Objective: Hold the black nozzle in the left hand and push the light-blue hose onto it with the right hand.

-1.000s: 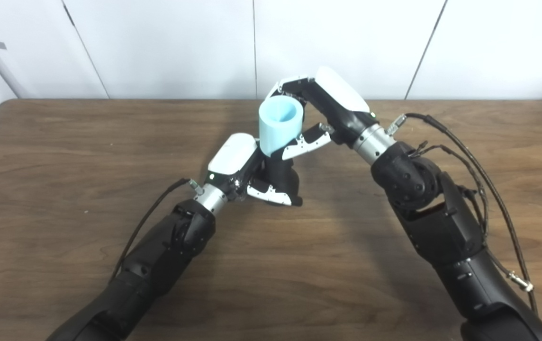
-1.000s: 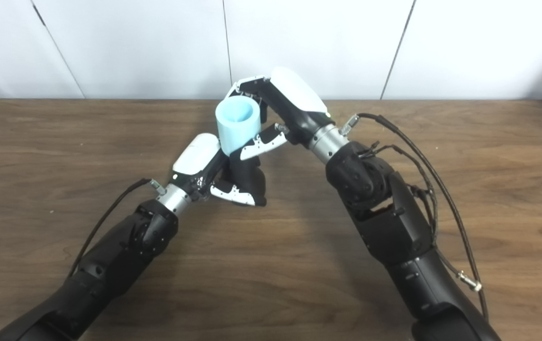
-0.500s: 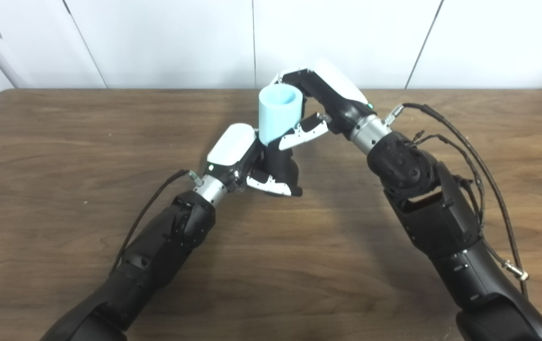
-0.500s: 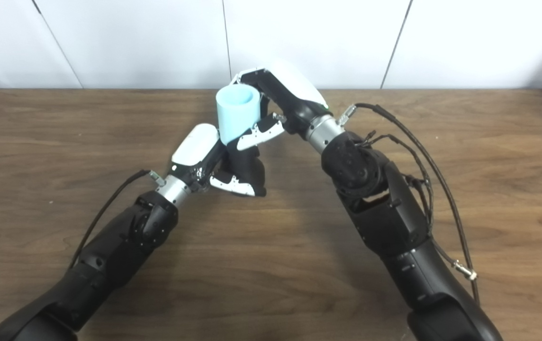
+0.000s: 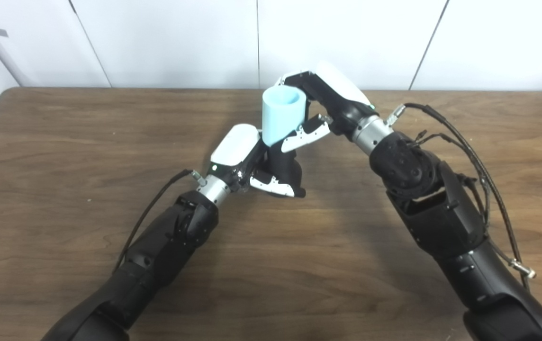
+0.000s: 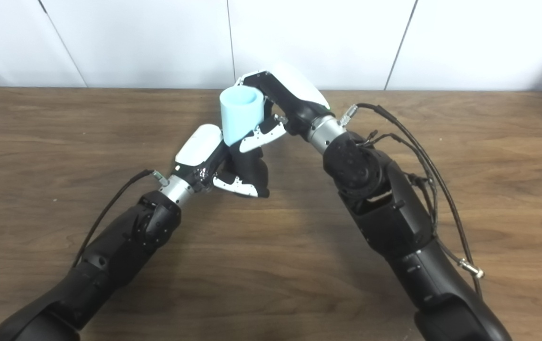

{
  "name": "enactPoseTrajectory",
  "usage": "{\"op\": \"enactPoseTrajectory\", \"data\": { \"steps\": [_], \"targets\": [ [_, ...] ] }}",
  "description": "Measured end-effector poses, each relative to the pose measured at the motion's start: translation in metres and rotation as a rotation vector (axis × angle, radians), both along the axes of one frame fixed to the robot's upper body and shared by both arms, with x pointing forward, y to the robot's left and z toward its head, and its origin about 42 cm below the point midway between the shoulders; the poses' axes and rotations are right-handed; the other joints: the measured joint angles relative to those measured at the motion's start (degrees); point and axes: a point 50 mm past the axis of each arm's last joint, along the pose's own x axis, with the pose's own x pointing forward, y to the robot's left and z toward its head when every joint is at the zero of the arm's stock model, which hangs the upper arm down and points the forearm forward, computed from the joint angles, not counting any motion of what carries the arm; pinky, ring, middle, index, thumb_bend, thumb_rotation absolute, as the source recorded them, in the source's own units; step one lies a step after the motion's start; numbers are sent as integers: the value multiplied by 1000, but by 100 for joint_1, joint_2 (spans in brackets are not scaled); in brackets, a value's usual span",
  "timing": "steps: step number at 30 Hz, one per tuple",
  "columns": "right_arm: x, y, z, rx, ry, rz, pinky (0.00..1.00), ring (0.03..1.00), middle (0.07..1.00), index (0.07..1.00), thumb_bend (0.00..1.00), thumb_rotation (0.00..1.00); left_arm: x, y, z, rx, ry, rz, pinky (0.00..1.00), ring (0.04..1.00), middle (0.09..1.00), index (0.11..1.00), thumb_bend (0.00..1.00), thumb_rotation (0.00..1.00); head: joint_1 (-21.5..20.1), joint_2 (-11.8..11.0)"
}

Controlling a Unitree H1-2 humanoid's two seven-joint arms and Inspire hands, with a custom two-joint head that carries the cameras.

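Note:
A short light-blue hose (image 5: 280, 116), a hollow tube with its open end up, stands upright above the table's middle. My right hand (image 5: 328, 106) is shut on it, fingers behind its rim and thumb across its lower front. Directly under it sits the black nozzle (image 5: 284, 166), gripped by my left hand (image 5: 252, 161), which is shut on it low over the wood. The hose's bottom end meets the top of the nozzle; the joint itself is hidden by the thumb and fingers. The same pair shows in the right eye view, hose (image 6: 239, 113) over nozzle (image 6: 248, 166).
The brown wooden table (image 5: 62, 142) fills the view, with a white panelled wall behind its far edge. Black cables (image 5: 465, 147) loop off my right forearm over the table's right side.
The whole picture has shifted a little, so the camera moved. Both hands keep their holds, and the hose sits slightly lower onto the nozzle than one second ago.

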Motion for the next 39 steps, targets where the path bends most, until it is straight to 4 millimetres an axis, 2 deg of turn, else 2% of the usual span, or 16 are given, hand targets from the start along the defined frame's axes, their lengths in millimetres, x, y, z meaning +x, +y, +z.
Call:
{"op": "enactPoseTrajectory", "data": {
  "steps": [6,18,34,39],
  "targets": [
    [-7,-6,-4,-21,-141,74,308,391,474,519,516,0,-4,-2,0,-2,2,-12,305,400,484,519,502,0,0,0],
    [-13,-12,-9,-131,-260,141,308,396,484,518,517,0,-6,-7,0,-5,10,-27,311,403,487,518,502,0,-18,26],
    [-12,-12,-12,-112,-247,121,306,384,468,524,515,0,-7,-7,-1,-4,13,-29,297,398,483,520,502,0,-9,26],
    [-13,-11,-16,-49,-135,32,322,397,468,519,516,0,-7,-6,-1,-3,14,-28,297,398,483,520,502,0,-26,35]
  ]
}}
